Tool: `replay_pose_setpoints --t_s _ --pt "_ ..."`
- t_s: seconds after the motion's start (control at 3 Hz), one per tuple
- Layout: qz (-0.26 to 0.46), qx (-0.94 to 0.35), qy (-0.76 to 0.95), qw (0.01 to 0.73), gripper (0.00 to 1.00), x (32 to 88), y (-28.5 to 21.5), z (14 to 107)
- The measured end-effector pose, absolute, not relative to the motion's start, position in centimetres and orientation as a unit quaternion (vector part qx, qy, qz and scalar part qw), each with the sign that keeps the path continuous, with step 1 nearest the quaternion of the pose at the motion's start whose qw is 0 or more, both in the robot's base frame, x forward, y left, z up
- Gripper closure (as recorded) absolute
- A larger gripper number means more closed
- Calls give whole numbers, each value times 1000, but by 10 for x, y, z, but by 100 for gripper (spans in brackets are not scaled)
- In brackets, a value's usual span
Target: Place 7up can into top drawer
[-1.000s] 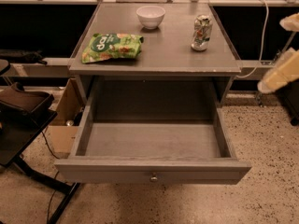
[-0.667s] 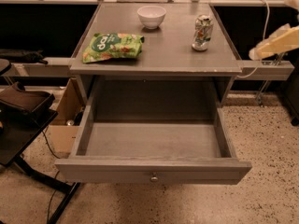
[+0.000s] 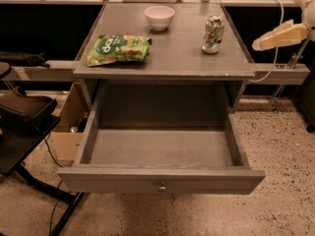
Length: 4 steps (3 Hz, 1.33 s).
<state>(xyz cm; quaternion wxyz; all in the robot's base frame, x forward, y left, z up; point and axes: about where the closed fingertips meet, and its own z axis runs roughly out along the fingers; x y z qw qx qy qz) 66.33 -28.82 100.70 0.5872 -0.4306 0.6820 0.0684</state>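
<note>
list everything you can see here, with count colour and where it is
can: 1, white and green with a silver top, upright at the back right of the cabinet top
bowl: 1, white, back centre of the top
snack bag: 1, green, lying flat at the front left of the top
cabinet: 1, grey, centre of view
drawer: 1, grey, pulled open below the top
knob: 1, metal, centre of the drawer front
box: 1, brown cardboard, on the floor left of the cabinet
chair: 1, dark, far left
tool: 1, cream, in the air right of the cabinet, apart from the can
</note>
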Motion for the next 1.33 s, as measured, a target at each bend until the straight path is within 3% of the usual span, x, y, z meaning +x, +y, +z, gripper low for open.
replay_pose_setpoints --t_s 1.33 --pt "198 -347 668 628 0 773 -243 933"
